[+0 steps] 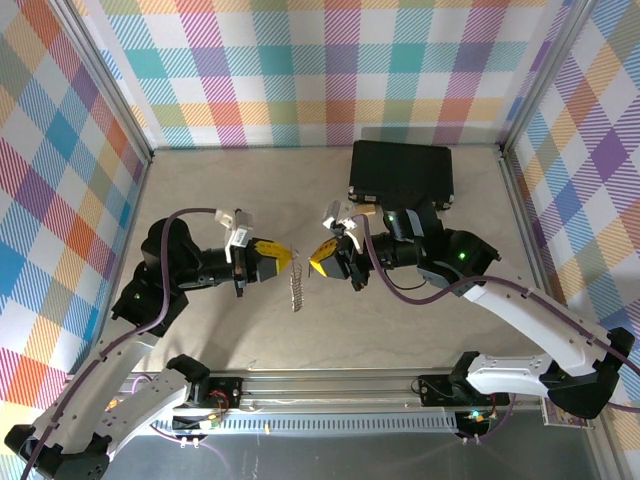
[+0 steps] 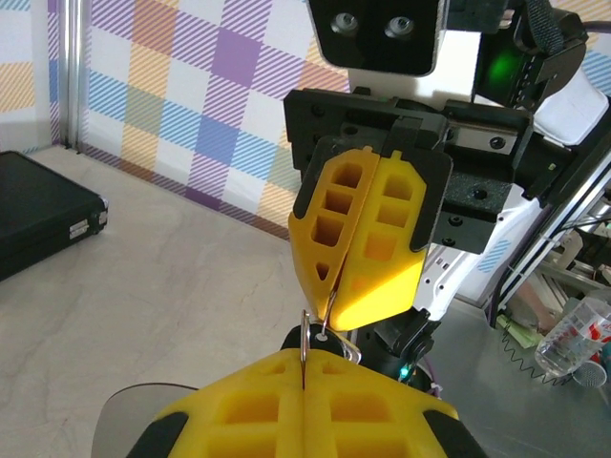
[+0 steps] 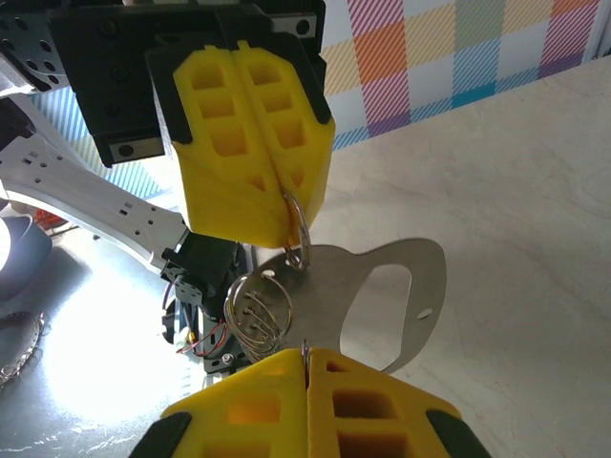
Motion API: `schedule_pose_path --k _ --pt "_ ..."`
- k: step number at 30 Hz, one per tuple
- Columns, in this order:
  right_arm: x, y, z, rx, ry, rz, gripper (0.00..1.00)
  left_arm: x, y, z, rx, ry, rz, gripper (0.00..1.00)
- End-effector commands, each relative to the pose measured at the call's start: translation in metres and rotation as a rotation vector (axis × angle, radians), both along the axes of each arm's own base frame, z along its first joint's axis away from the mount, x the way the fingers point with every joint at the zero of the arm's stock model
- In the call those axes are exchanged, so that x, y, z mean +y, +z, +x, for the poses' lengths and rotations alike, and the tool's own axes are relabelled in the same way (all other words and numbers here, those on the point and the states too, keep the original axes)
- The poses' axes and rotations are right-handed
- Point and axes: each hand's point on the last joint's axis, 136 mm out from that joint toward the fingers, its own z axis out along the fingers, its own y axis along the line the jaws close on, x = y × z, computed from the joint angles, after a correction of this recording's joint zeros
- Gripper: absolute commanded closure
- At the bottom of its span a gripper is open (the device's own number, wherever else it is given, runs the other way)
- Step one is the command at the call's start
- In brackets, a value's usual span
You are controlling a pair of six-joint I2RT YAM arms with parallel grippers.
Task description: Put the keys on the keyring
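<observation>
The keyring (image 3: 332, 284), a flat silver loop with an oblong cut-out, is hanging in the air between the two grippers, above the table (image 1: 200, 190) and in front of the black case (image 1: 400, 172). The left gripper (image 3: 291, 218) is pinching fully closed on a small wire ring (image 3: 299, 224) at the loop's top, gripping it at the very tips of its pads. The right gripper (image 3: 305, 355) is also squeezing fully closed, with a thin metal edge running into its seam. Whether that edge is the loop or the wire coil (image 3: 258, 310) beside it, I cannot tell. The wire coil (image 1: 297, 288) is dangling below the two. A key is too small to pick out among the metal. The whole bunch is looking light, stiff and slick: bare metal on hard pads is likely sliding or twisting under little force, and the coil is probably springing shut once released. The best hold is looking like the flat face of the loop, gripped broadside well in from the edge, leaving the coil's split end free for threading. Thin wire held at the tips is risking a pivot or a slip.
</observation>
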Motion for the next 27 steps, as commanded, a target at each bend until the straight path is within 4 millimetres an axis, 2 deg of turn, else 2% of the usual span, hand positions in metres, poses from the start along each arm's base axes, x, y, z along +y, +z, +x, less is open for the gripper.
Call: schedule_pose_path --k 1,27 --pt "0.0035 0.0206 -0.0052 -0.013 0.023 0.062 1.00 -0.0041 0.0065 -0.0017 -0.062 -0.020 -0.018 1.00" --pt "0.0053 0.0184 0.0008 -0.044 0.004 0.070 1.00 -0.0129 0.0025 -0.0049 -0.059 -0.038 -0.004 1.00"
